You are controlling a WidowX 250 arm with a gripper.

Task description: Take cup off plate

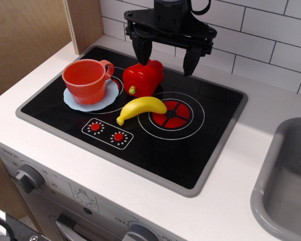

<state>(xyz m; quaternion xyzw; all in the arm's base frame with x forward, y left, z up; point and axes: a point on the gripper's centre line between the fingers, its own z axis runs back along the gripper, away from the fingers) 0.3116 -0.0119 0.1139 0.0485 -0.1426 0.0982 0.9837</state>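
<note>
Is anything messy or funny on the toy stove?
Nothing is spilled or broken. The odd bit: a banana and red pepper lie right on the cooktop. The cup sits upright on its plate, and the open claw hovers above the pepper.

Readable text sits only on the stove front panel [65, 193]: numerals "10" and "20" by the left knob [27, 178], "OFF" and roughly "250" by the lower knob [140, 233]. Remaining dial marks too small to read.

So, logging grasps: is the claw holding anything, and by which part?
Nothing: the claw hangs open above the bell pepper; the cup sits untouched.
</note>
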